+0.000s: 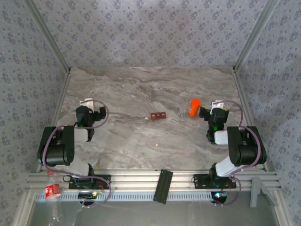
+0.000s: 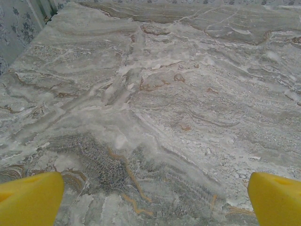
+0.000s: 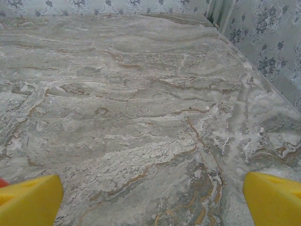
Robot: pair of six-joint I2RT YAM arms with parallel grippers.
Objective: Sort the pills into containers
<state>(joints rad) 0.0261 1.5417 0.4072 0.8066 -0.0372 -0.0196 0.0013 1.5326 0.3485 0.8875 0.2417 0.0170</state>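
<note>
Overhead, the dark reddish-brown containers (image 1: 158, 116), a short strip of joined compartments, lie near the middle of the marble table (image 1: 122, 89). One tiny pale pill (image 1: 156, 144) sits loose on the marble at their 6 o'clock, well apart from them. An orange bottle (image 1: 194, 107) sits at their 3 o'clock, and the right gripper (image 1: 211, 108) is just beside it, at the bottle's 3 o'clock. Far off at the containers' 9 o'clock is the left gripper (image 1: 93, 104). Each wrist view shows yellow fingertips (image 2: 28, 197) (image 3: 28, 200) spread wide with only bare marble between them, so both grippers hold nothing.
</note>
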